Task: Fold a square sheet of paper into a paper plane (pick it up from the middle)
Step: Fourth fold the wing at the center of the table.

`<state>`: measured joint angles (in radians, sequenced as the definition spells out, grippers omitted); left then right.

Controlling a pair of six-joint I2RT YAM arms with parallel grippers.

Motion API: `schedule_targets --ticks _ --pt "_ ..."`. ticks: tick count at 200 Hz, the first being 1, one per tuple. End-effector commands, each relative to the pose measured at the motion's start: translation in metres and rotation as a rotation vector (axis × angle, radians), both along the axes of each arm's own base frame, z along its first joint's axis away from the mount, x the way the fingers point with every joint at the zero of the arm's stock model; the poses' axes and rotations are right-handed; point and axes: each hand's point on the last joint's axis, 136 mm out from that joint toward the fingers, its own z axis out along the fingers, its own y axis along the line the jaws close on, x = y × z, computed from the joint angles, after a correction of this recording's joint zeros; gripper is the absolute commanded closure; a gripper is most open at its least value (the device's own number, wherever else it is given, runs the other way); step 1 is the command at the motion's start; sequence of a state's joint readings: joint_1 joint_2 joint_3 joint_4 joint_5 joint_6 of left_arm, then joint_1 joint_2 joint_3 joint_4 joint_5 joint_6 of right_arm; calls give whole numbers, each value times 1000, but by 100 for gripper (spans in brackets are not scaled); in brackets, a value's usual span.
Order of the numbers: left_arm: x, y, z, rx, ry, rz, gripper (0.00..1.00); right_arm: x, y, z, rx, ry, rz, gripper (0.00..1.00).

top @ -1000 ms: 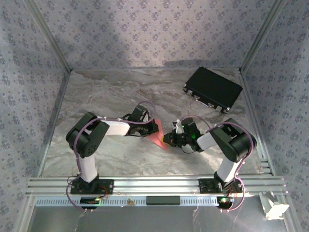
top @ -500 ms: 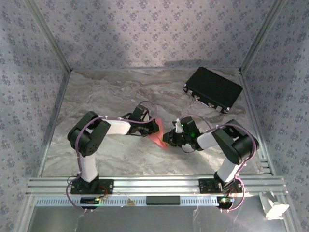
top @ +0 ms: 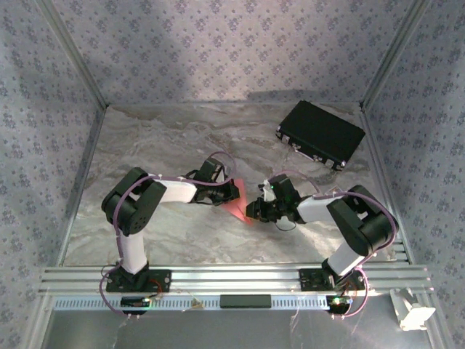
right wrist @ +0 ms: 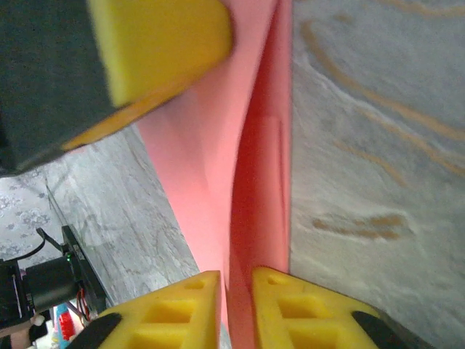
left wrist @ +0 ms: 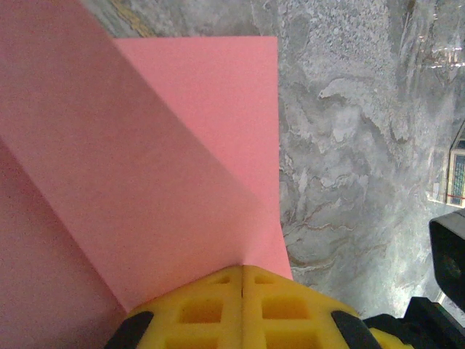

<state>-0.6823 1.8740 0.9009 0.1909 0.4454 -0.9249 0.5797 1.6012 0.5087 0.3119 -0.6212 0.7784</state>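
Note:
The square sheet of paper [top: 239,208] is salmon-pink and creased, resting on the marble table [top: 167,138] between both arms. In the left wrist view the sheet of paper [left wrist: 145,167] shows a diagonal fold, and my left gripper [left wrist: 243,270] is shut on its near corner. From the top my left gripper [top: 231,192] is at the paper's upper left and my right gripper [top: 253,211] at its right edge. In the right wrist view the right gripper [right wrist: 237,291] has the edge-on folded paper [right wrist: 254,182] between its yellow pads, with a left finger pad [right wrist: 160,43] at the top left.
A black rectangular case [top: 320,134] lies at the back right of the table. Aluminium rails [top: 232,276] run along the near edge by the arm bases. Patterned walls enclose the left, right and back sides. A white object [top: 411,310] sits off the table at bottom right.
The right arm's elbow has swung out to the right and its gripper has edged slightly right. The pink shape looks narrower. The left arm has hardly moved.

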Motion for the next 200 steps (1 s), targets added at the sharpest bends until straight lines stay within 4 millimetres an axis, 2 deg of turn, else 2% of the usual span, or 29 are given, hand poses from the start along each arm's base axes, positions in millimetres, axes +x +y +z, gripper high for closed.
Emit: schedule_targets --ticks 1,57,77,106,134,153,200 --pt "-13 9 -24 69 60 -18 98 -22 -12 -18 -74 78 23 85" --pt "-13 10 -26 70 60 -15 98 -27 -14 -19 -63 87 21 88" --pt "-14 10 -26 72 62 -16 99 -28 -15 -16 -65 82 22 83" --pt "-14 11 -26 73 62 -16 99 -32 -17 -14 -75 81 29 83" --pt "-14 11 -26 72 61 -14 99 -37 -18 -20 -82 97 38 87" --pt "-14 11 -26 72 61 -13 99 -39 -19 -23 -81 105 40 96" --pt "-14 12 -27 75 62 -11 99 -43 -21 -25 -86 119 39 92"
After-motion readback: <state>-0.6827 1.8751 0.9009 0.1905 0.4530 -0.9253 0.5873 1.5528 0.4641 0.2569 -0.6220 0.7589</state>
